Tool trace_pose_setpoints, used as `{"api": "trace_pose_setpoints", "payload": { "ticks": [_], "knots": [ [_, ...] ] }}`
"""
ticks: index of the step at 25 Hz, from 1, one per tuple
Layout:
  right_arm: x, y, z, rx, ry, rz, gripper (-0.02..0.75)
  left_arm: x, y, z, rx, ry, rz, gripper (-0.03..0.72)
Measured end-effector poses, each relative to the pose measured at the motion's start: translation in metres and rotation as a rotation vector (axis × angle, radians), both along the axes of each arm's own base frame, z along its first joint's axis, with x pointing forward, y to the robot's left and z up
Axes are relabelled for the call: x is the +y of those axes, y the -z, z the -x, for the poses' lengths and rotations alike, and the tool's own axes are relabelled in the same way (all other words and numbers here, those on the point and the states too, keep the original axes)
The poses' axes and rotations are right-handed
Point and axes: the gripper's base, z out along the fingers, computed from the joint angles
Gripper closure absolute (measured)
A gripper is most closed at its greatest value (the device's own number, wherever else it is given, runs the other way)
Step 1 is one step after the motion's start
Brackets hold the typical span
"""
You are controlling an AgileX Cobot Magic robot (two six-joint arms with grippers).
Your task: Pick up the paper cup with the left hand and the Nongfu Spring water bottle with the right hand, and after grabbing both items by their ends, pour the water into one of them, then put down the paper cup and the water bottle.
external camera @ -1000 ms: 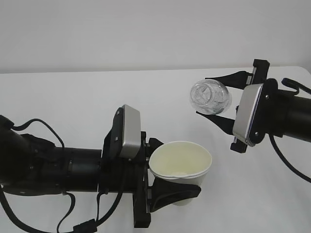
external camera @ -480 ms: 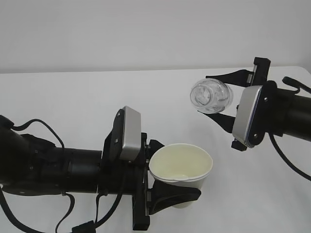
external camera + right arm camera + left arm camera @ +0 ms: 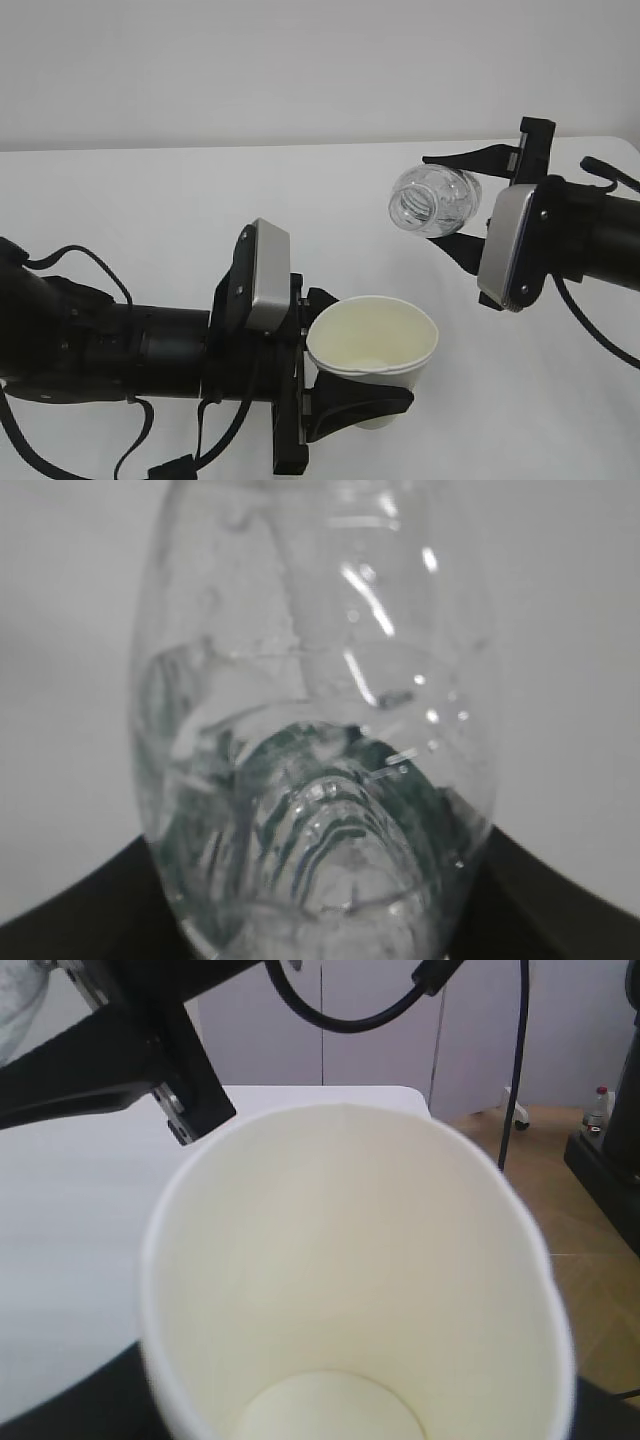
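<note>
My left gripper is part open around the base of the cream paper cup and holds it upright above the table. The left wrist view looks straight into the paper cup, whose pale bottom shows. Up and to the right, my right gripper is shut on the bottom end of the clear Nongfu Spring water bottle. The bottle lies tilted, with its open mouth turned left and slightly down, above and to the right of the cup's rim. Its ribbed body fills the right wrist view. No stream of water shows.
Under both arms lies a white table, with a pale wall behind it. Loose black cables hang along the left arm. Beyond the table's edge, the left wrist view shows wooden floor and black equipment.
The bottle has tipped further, its mouth turning down and left toward the cup, and the right gripper has rolled slightly. The cup has hardly moved.
</note>
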Motion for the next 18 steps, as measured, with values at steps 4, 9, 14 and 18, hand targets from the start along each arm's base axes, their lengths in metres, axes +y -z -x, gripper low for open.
{"api": "trace_pose_setpoints", "payload": {
  "ticks": [4, 9, 14, 18],
  "knots": [
    [0.0001, -0.0001, 0.0000, -0.018, -0.006, 0.015, 0.264, 0.0000, 0.0000, 0.0000, 0.000, 0.000, 0.000, 0.260],
    [0.0011, -0.0022, 0.0005, -0.047, -0.021, 0.010, 0.264, 0.0000, 0.0000, 0.0001, -0.001, 0.001, 0.000, 0.260],
    [0.0018, -0.0041, 0.0008, -0.094, -0.037, 0.025, 0.264, 0.0000, 0.0001, 0.0002, -0.001, 0.002, -0.001, 0.261],
    [0.0012, -0.0046, -0.0001, -0.117, -0.030, 0.039, 0.264, 0.0000, 0.0001, 0.0003, -0.002, 0.004, -0.001, 0.261]
  ]
}}
